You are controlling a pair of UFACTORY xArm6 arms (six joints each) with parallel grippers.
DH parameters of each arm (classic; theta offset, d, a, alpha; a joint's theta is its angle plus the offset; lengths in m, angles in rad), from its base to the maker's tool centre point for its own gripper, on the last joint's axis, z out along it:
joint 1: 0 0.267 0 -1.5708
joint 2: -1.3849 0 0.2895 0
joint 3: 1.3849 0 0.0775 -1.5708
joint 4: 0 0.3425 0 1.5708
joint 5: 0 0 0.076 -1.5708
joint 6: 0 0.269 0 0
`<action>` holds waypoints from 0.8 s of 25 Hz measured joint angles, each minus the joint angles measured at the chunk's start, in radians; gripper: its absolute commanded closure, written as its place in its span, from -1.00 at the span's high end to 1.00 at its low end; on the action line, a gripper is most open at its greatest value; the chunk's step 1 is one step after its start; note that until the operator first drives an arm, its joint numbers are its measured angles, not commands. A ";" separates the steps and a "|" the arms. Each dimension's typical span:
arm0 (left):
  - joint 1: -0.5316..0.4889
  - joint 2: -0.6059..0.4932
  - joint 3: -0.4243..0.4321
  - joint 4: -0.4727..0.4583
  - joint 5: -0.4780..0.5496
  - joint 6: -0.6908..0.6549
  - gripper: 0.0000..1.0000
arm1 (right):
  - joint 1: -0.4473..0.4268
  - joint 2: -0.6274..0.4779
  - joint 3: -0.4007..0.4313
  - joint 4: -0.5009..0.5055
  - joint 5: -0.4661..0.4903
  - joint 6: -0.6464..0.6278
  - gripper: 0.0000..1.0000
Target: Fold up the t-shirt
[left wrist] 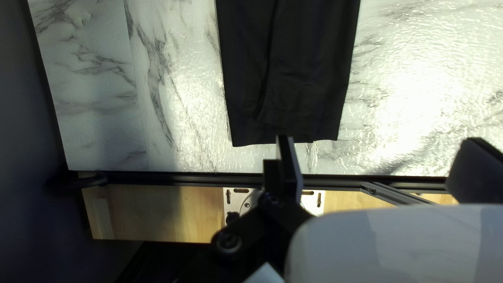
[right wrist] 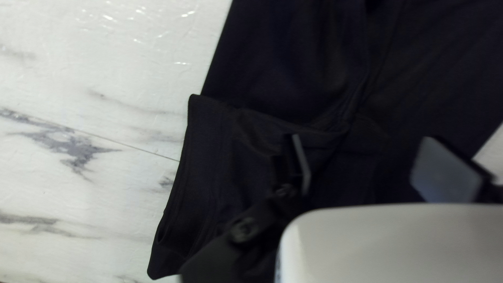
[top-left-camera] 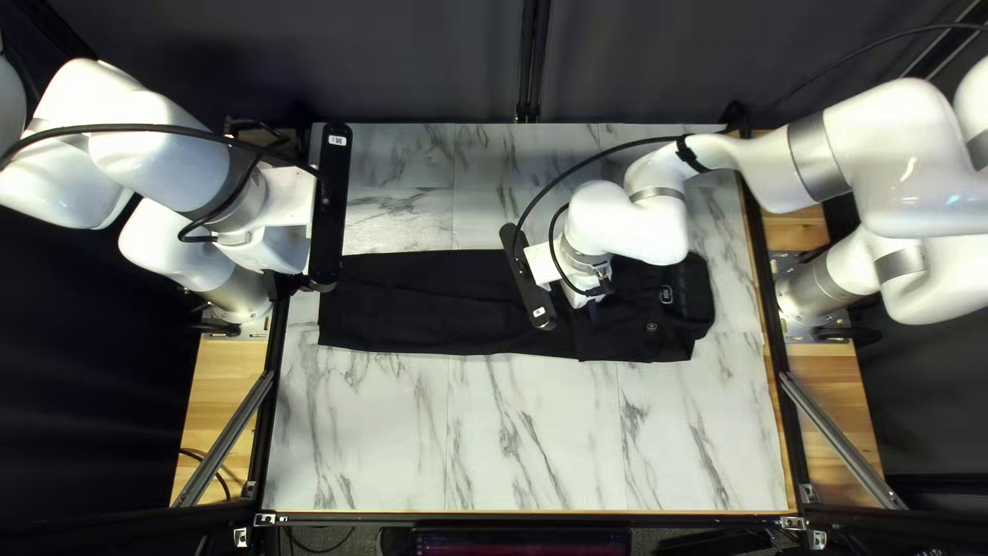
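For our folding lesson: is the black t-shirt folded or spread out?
Folded, at least partly: the t-shirt lies as a narrow strip, one section's edge overlapping cloth beneath.

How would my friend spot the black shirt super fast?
Find the big marble-patterned table between the two white robot arms. Across its middle lies the shirt, a long, folded black strip. Unlike the hard black grippers above the table, it's soft, flat cloth with small pale marks near one end.

Top left view: a dark curtain (top-left-camera: 412, 62) hangs at twelve o'clock beyond the marbled table (top-left-camera: 545, 438), wooden boards (top-left-camera: 834, 386) at four and eight, a screen (top-left-camera: 523, 544) at six.
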 measured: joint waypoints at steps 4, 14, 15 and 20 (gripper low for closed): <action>0.000 0.000 0.000 0.000 0.000 0.000 1.00 | 0.004 0.016 -0.003 0.020 0.004 -0.021 -0.98; 0.000 0.000 0.000 0.000 0.000 0.000 1.00 | 0.000 0.035 -0.011 0.032 0.010 -0.045 -1.00; 0.000 0.000 0.000 0.000 0.000 0.000 1.00 | -0.001 0.038 -0.013 0.033 0.010 -0.047 -1.00; 0.000 0.000 0.000 0.000 0.000 0.000 1.00 | -0.005 0.045 -0.025 0.034 0.017 -0.051 -0.97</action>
